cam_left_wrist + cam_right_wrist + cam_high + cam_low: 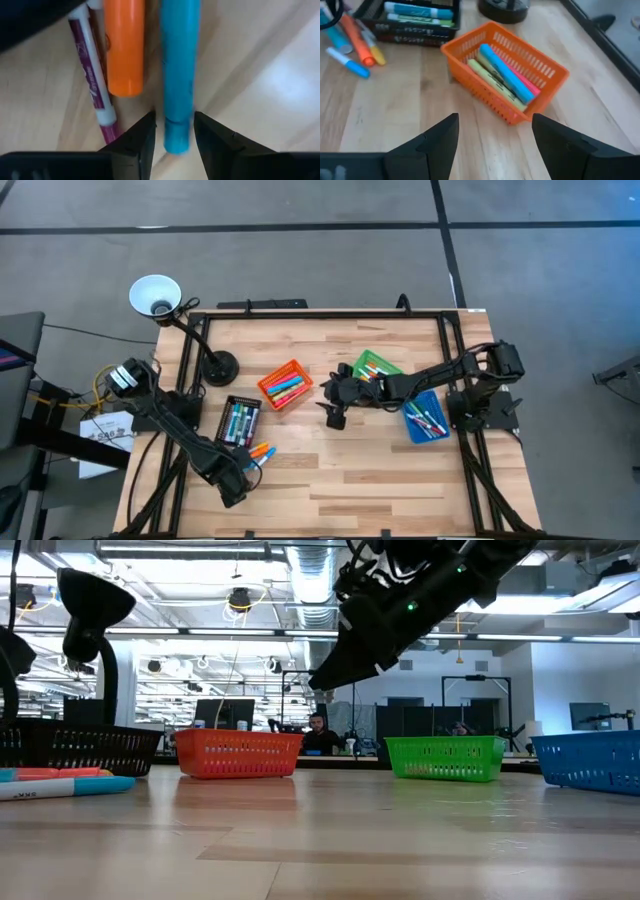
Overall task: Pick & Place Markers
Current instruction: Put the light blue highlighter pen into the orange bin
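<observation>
Roughly: left pincer (172,142) open, straddling the blue marker (178,75) on the worktop (360,470) at 7 o'clock; beside it one orange marker (124,47) and one purple-labelled marker (92,80), writing unreadable. Four bins: black bin (240,421), orange bin (510,75), green bin (446,758), blue bin (590,762). Right pincer (495,142) open, empty, hovering centre. Only low view shows a person (318,734).
</observation>
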Robot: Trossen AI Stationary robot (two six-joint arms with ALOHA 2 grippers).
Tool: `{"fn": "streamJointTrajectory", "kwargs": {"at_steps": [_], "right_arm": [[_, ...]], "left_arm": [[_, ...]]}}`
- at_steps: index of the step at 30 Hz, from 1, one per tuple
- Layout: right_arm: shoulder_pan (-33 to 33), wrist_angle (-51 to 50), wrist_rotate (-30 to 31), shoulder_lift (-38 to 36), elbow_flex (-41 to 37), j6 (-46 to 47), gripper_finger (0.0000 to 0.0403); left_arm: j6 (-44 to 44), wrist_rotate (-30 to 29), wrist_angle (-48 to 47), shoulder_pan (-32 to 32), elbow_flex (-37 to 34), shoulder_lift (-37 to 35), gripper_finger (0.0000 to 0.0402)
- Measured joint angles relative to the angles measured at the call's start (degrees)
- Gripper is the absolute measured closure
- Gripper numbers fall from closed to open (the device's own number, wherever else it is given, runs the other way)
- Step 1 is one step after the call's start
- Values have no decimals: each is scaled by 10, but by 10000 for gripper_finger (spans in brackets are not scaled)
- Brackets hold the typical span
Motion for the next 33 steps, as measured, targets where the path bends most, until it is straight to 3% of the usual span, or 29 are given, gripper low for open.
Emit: {"fn": "streamJointTrajectory", "kwargs": {"at_steps": [5, 9, 13, 16, 21, 25, 29, 33], "right_arm": [[-8, -14, 0, 0, 0, 51, 159], [-3, -38, -1, 0, 0, 77, 159], [9, -48, -6, 0, 0, 82, 159], [17, -47, -15, 0, 0, 82, 159], [24, -47, -15, 0, 0, 77, 159], [19, -47, -15, 0, 0, 77, 159], [19, -47, -15, 0, 0, 78, 159], [19, -47, -15, 0, 0, 78, 159]], "left_arm": [[0, -19, 0, -2, 2, 14, 274], [3, -24, -1, -1, 1, 10, 306], [2, -39, 24, 0, -2, -15, 346], [1, -60, 62, 1, -1, -55, 348], [5, -184, 117, 1, 0, -141, 325], [107, -289, 111, 9, 0, -195, 325], [221, -378, 110, 75, 0, -213, 336], [300, -381, 112, 190, 0, -199, 330]]}}
